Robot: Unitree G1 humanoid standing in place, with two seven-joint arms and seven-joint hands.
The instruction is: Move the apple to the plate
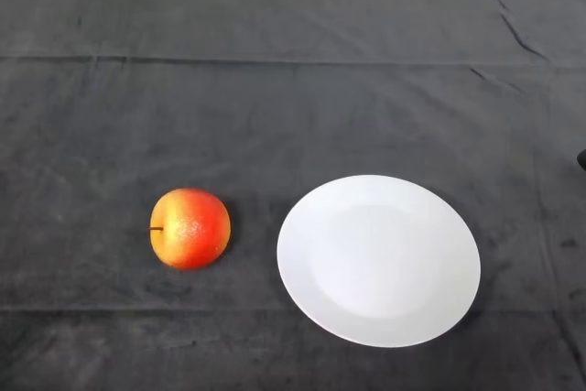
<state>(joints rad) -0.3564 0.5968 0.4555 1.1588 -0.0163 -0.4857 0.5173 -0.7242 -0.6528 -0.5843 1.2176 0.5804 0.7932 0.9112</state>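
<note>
Lying on the dark cloth (275, 89) that covers the table, a red and yellow apple (189, 228) sits left of the middle and toward the near side. It rests on its side, with its short dark stem pointing left and its yellower skin on that same left flank, while the redder skin faces right. To its right, apart from it with a strip of bare cloth between them, a plain white plate (378, 260) lies flat on the cloth. The plate is round, wide and shallow, with nothing on it, and its near rim comes close to the near edge of the view. The apple is therefore beside the plate and not on it, so the move is not yet done. Farther off, the cloth runs smooth to the far side of the table, with a long horizontal fold crossing it and a few creases at the far right. Only a small dark tip of the robot's right gripper shows, at the right edge, so the state of its hand cannot be told.
</note>
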